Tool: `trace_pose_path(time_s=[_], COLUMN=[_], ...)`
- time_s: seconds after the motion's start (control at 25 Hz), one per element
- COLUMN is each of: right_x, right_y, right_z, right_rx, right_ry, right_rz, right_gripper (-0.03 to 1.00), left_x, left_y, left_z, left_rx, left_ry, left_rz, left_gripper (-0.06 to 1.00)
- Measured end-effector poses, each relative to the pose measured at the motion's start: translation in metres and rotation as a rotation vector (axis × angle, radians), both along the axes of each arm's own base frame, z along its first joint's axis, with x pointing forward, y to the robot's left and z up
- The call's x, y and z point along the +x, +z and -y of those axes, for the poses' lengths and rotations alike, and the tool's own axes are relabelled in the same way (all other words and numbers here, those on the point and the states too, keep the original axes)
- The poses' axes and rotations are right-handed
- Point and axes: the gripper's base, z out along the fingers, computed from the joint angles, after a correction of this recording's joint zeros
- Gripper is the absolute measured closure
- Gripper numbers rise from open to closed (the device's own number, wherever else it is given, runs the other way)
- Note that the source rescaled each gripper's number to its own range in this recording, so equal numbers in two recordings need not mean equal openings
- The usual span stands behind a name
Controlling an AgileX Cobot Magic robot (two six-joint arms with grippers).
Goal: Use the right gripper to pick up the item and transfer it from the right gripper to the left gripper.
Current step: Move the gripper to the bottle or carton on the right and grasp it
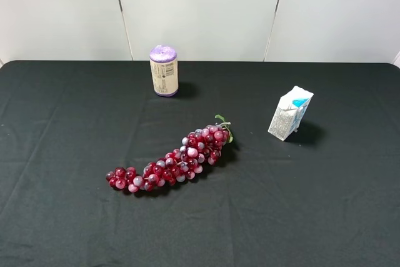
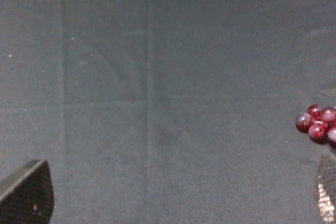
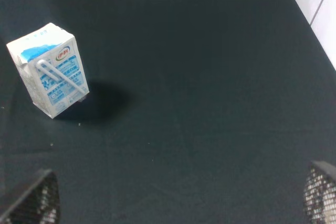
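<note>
carton [image 1: 290,112] stands on the table [image 1: 325,211], right side, well apart from grapes [image 1: 172,166] and can [image 1: 164,71]; we judge the approach free. right pincer [image 3: 176,198] spread wide, empty, carton not yet between its fingers. left pincer [image 2: 176,195] likewise spread, empty, ready to receive

A table [image 1: 62,217] draped in black cloth carries three things, well apart: a purple-topped can [image 1: 164,71] upright toward the back, a bunch of red grapes [image 1: 172,167] lying mid-table, and a white-and-blue carton [image 1: 290,113] standing at right.
</note>
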Motion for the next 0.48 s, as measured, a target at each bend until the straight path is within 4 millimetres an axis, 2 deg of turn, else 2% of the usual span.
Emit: trace_pose_path(time_s=[0.48], right_x=[0.0], right_y=[0.0], right_z=[0.0], right_rx=[0.0], right_ry=[0.0], right_rz=[0.0], right_gripper=[-0.03], left_x=[0.0], left_y=[0.0], left_z=[0.0], left_rx=[0.0], left_ry=[0.0], left_rz=[0.0], left_gripper=[-0.06])
